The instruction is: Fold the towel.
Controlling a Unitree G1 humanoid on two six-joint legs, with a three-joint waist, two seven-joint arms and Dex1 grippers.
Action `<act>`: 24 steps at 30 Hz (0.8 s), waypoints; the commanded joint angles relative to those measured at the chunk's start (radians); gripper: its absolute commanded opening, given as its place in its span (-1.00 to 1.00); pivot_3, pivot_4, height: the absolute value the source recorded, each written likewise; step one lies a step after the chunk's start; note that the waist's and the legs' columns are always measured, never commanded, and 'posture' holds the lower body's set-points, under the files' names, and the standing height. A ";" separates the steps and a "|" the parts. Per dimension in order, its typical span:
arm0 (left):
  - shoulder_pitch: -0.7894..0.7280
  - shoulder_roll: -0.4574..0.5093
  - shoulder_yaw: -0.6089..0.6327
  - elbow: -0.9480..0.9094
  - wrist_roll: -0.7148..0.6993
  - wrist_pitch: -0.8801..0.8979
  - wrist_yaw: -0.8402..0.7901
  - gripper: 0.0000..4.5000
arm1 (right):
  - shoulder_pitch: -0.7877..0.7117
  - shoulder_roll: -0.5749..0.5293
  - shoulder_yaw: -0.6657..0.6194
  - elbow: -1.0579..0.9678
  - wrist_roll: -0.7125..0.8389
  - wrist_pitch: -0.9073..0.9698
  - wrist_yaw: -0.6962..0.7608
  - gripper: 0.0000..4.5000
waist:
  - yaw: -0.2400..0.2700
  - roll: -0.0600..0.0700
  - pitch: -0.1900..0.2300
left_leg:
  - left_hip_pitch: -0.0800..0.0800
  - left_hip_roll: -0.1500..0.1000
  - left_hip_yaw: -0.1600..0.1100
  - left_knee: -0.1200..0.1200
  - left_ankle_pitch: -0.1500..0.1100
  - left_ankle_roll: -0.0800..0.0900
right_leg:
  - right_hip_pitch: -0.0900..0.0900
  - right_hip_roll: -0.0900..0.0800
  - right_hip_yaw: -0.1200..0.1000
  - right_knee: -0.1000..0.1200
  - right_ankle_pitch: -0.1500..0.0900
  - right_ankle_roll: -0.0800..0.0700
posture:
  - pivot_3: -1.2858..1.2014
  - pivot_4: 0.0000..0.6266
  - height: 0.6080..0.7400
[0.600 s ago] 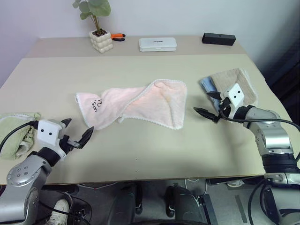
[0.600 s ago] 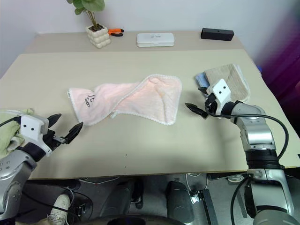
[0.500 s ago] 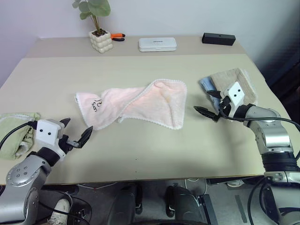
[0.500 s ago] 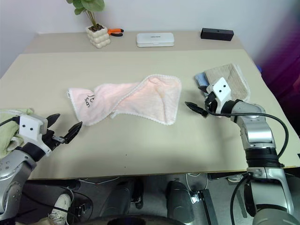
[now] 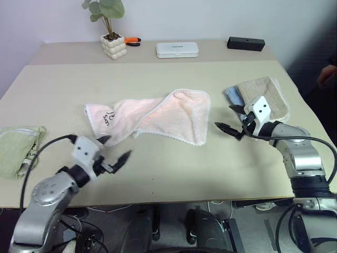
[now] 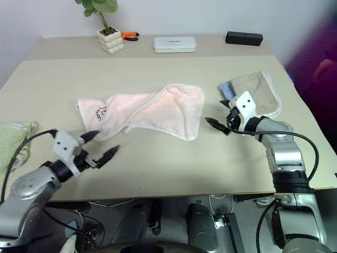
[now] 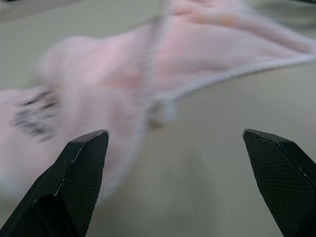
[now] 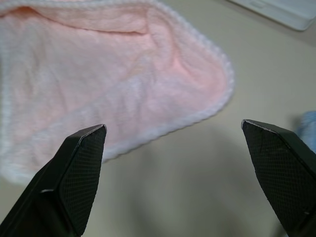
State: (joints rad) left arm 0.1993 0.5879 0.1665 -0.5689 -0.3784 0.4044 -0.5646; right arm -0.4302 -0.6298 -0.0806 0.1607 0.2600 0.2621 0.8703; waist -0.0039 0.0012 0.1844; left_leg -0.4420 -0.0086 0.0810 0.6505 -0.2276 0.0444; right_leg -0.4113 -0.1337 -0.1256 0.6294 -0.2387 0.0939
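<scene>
The towel (image 5: 152,118) is pale pink with white scalloped edging and lies crumpled and twisted across the middle of the table, with dark script near its left end. My left gripper (image 5: 115,150) hovers open just in front of that left end, empty. In the left wrist view the towel (image 7: 148,74) lies just beyond the two spread fingers (image 7: 84,163). My right gripper (image 5: 226,118) stands open and empty beside the towel's right edge, a short gap away. The right wrist view shows the towel's rounded corner (image 8: 98,89) ahead of the spread fingers (image 8: 79,168).
A folded beige towel (image 5: 266,95) over something blue lies behind my right gripper. A light green towel (image 5: 16,158) sits at the table's left edge. At the back stand a potted plant (image 5: 113,45), orange pliers (image 5: 132,40), a white case (image 5: 177,49) and a black box (image 5: 245,43). A person's hand (image 5: 327,74) shows at the right edge.
My left gripper has moved right, from near the green towel to the pink towel's left end. The right gripper has hardly moved. A person's hand has appeared at the right edge.
</scene>
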 commanded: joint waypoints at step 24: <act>-0.298 0.104 -0.069 0.440 0.294 -0.146 -0.003 -0.32 | 0.052 0.064 0.011 -0.221 0.016 0.056 -0.133 1.00 | 0.013 0.000 0.000 | 0.000 0.001 0.002 -0.001 0.000 0.000 | -0.002 0.001 0.001 0.001 0.000 0.000 | 0.03 -0.52 0.91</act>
State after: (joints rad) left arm -0.0857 0.6860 0.0909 -0.1151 -0.0909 0.2689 -0.5648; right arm -0.3576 -0.5719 -0.0611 -0.0154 0.2599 0.3209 0.7420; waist 0.0091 0.0013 0.1843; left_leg -0.4422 -0.0078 0.0829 0.6497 -0.2275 0.0444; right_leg -0.4134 -0.1332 -0.1242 0.6303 -0.2386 0.0940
